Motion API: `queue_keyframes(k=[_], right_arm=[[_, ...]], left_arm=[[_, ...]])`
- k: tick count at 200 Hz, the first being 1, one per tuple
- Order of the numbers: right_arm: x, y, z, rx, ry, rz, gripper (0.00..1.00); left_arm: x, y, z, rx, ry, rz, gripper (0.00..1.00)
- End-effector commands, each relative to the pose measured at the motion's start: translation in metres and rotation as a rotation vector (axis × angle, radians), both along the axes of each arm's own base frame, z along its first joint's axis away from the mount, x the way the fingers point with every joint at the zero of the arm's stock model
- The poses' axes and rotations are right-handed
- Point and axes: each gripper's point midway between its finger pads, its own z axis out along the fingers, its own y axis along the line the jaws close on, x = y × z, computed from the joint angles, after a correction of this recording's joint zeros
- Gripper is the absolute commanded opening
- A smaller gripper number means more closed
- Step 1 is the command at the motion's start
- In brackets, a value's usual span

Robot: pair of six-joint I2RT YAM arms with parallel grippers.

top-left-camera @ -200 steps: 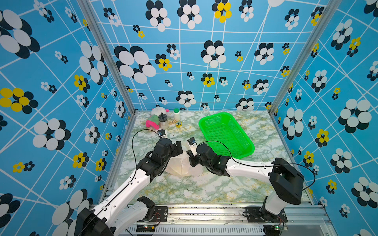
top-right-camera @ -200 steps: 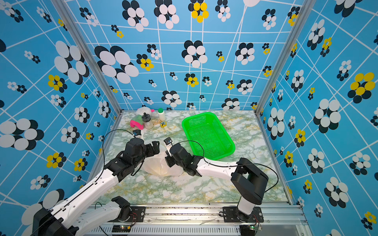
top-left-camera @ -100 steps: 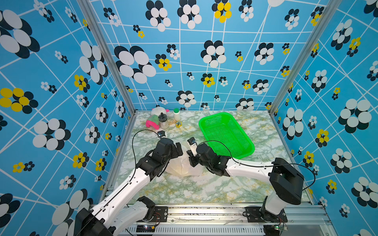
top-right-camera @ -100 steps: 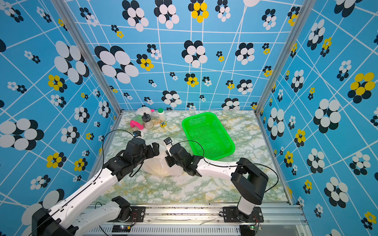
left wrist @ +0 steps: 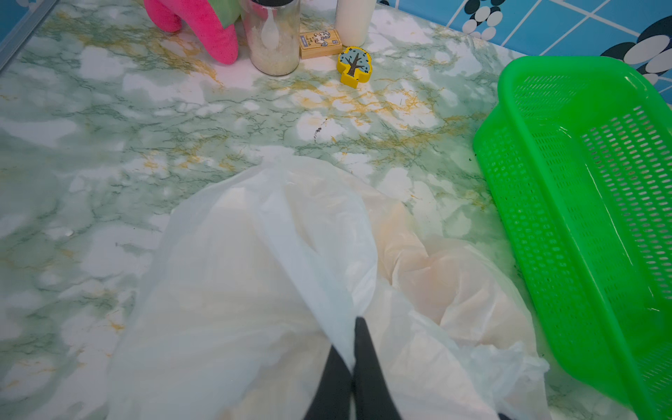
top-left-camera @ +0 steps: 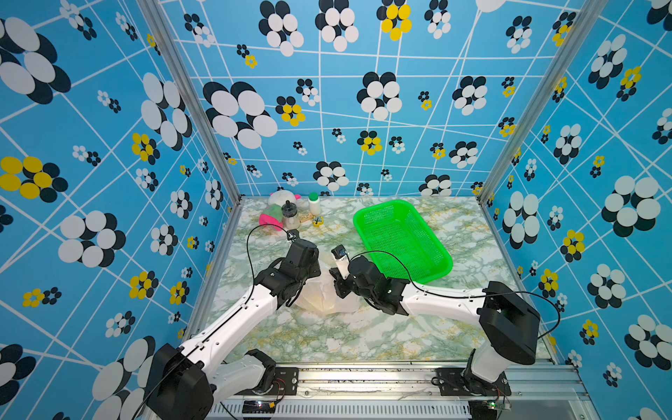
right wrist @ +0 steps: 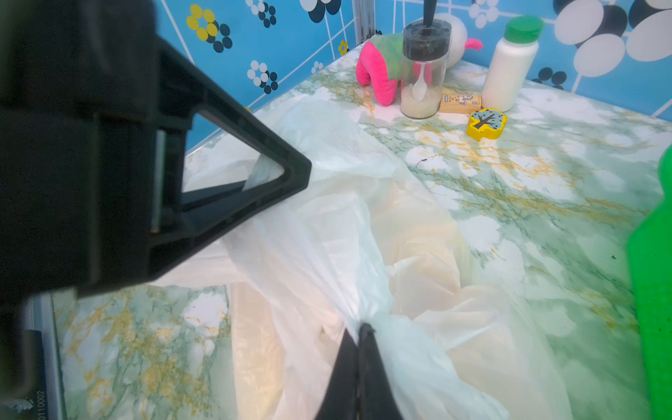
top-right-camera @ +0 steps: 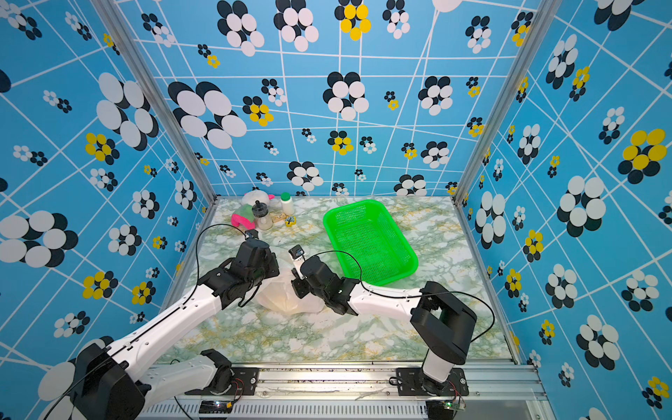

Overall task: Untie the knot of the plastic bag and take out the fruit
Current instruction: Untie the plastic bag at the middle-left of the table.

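On bench (left wrist: 145,127): bag (left wrist: 236,272) bunched. Both left claw (left wrist: 351,349) and right claw (right wrist: 360,338) pinched tight on bag.

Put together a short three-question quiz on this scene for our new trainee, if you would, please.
1. True or false: the plastic bag lies inside the green basket.
2. What is the left gripper shut on? A) the plastic bag B) the green basket C) nothing
3. Fill in: the right gripper is ___ on the plastic bag.
Key: 1 false; 2 A; 3 shut.
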Motion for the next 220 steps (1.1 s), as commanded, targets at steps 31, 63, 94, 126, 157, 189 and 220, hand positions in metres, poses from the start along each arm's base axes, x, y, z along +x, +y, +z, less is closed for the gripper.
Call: queue_keyframes(k=[31,63,94,126,157,189,220], right_arm=[[0.009,-0.027,0.0,-0.036,-0.046,-0.099,0.0],[0.021,-0.044,-0.003,-0.01,-0.02,-0.149,0.0],[0.033,-0.068,-0.007,0.03,-0.01,-0.222,0.0],[0.037,-0.092,-0.01,0.047,-0.021,-0.29,0.0],[0.033,-0.108,-0.009,0.087,-0.045,-0.33,0.0],[0.017,-0.105,-0.004,0.157,-0.066,-0.246,0.0],[-0.016,-0.084,0.014,0.233,-0.131,-0.047,0.05]], left_arm=[[-0.002,0.055,0.02,-0.031,-0.059,0.139,0.0],[-0.009,0.079,0.02,-0.104,-0.077,0.199,0.0],[-0.012,0.094,0.016,-0.123,-0.062,0.249,0.0],[-0.015,0.103,0.018,-0.189,-0.083,0.273,0.0],[-0.02,0.116,0.02,-0.232,-0.101,0.323,0.0],[-0.023,0.117,0.023,-0.264,-0.12,0.317,0.0],[-0.02,0.109,0.023,-0.292,-0.119,0.282,0.0]])
